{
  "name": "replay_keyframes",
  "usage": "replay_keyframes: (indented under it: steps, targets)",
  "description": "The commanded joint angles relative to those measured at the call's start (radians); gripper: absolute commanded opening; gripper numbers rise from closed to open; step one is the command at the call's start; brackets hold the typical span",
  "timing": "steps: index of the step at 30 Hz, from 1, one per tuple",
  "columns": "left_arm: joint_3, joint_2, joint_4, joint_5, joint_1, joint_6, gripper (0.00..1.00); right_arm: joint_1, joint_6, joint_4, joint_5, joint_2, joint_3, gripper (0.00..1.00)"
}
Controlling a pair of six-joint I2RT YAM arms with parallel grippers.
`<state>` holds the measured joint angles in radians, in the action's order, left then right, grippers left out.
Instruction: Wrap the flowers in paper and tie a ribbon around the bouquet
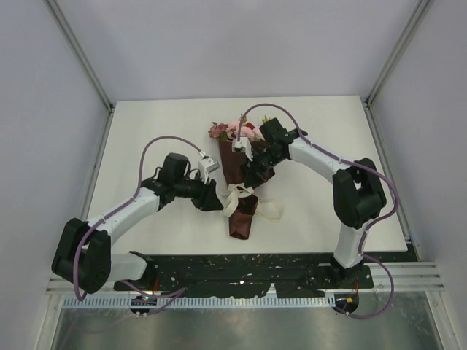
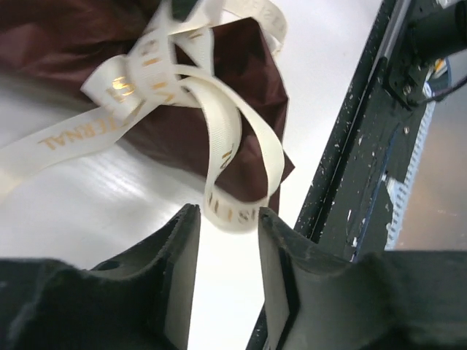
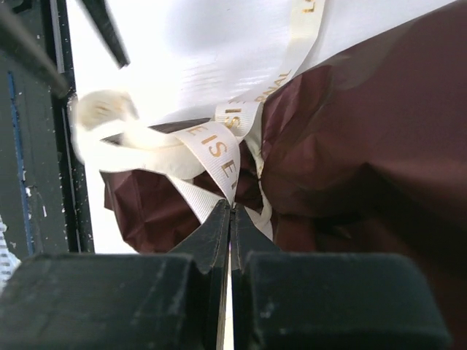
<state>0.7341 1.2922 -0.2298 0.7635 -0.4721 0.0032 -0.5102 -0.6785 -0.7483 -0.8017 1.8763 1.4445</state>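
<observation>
The bouquet (image 1: 235, 169) lies on the table, a cone of dark maroon paper (image 3: 365, 124) with the pink flowers (image 1: 228, 130) at its far end. The cream ribbon (image 1: 241, 198) is knotted around the cone's narrow part, with loops and tails spread out (image 2: 157, 80). My left gripper (image 1: 214, 202) sits just left of the knot. In the left wrist view it (image 2: 228, 211) is open, and a ribbon loop (image 2: 241, 157) curls right at its tips, not pinched. My right gripper (image 1: 253, 173) hovers over the cone. In its own view it (image 3: 231, 206) is shut, with a ribbon strand (image 3: 219, 157) running into its tips.
The black base rail (image 1: 255, 266) runs along the table's near edge, close to the cone's tip (image 1: 238, 232). That rail also shows at the right of the left wrist view (image 2: 365, 182). White table (image 1: 153, 131) surrounds the bouquet, with walls on three sides.
</observation>
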Motion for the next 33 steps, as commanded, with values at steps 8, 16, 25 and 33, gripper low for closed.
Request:
replay_keyframes:
  steps: [8, 16, 25, 33]
  targets:
    - [0.197, 0.094, 0.02, 0.022, 0.119, -0.022, 0.49, 0.004, -0.019, 0.024, -0.091, -0.154, -0.091, 0.05]
    - [0.467, 0.332, -0.065, 0.034, 0.017, -0.026, 0.46, 0.002, -0.024, 0.046, -0.073, -0.175, -0.127, 0.06]
    - [0.534, 0.453, -0.12, 0.072, -0.049, -0.095, 0.39, 0.002, -0.006, 0.185, -0.027, -0.319, -0.283, 0.05]
    - [0.559, 0.506, -0.128, 0.1, -0.074, -0.166, 0.33, -0.004, 0.065, 0.475, 0.074, -0.444, -0.502, 0.05]
